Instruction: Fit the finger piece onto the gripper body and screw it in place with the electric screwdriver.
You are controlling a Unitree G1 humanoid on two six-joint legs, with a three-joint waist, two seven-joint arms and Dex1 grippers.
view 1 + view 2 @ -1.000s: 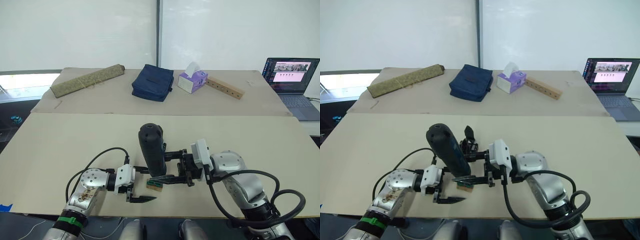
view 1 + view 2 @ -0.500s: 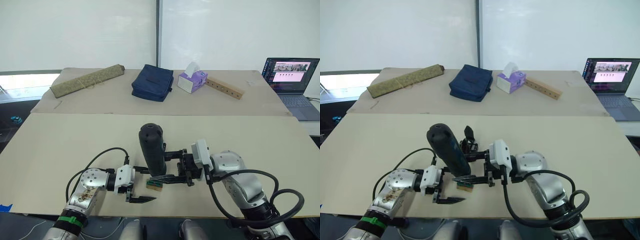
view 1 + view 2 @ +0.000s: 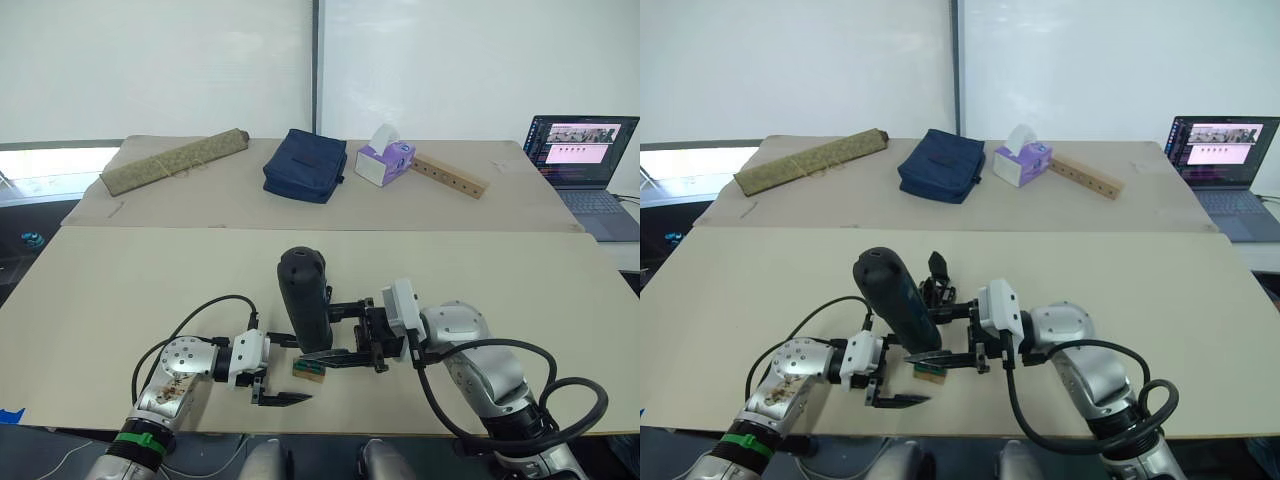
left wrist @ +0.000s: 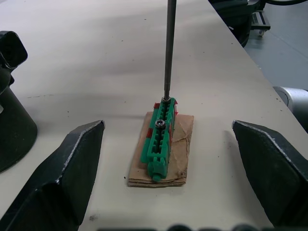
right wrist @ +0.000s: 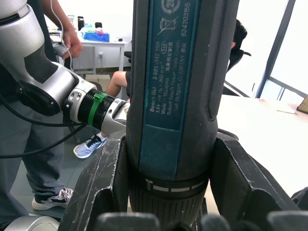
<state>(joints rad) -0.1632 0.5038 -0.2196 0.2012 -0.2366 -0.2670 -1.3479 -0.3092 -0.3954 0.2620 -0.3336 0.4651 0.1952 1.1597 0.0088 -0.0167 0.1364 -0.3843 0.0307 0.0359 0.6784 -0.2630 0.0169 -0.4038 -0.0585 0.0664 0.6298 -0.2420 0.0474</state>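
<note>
The right hand [image 3: 345, 330] is clamped around the electric screwdriver [image 3: 304, 298], holding it nearly upright near the front edge of the counter [image 3: 120, 290]. Its thin metal bit [image 4: 168, 48] comes down onto the small green screw holder [image 4: 160, 132], which sits on a scrap of brown cardboard [image 4: 180, 154]; the tip rests on a screw head at the far end of the holder. The left hand [image 3: 270, 370] lies low on the counter with its fingers [image 4: 62, 168] spread wide, one on each side of the holder, touching nothing.

The gripper body [image 3: 937, 285] stands just behind the screwdriver, partly hidden by it. I can't pick out the finger piece.

The risk I'd watch is the holder itself: it is light and nobody is pinning it, so a slightly off-centre push from the bit could tip or skate it across the cardboard. The bit seems to sit on the head of the far screw.
</note>
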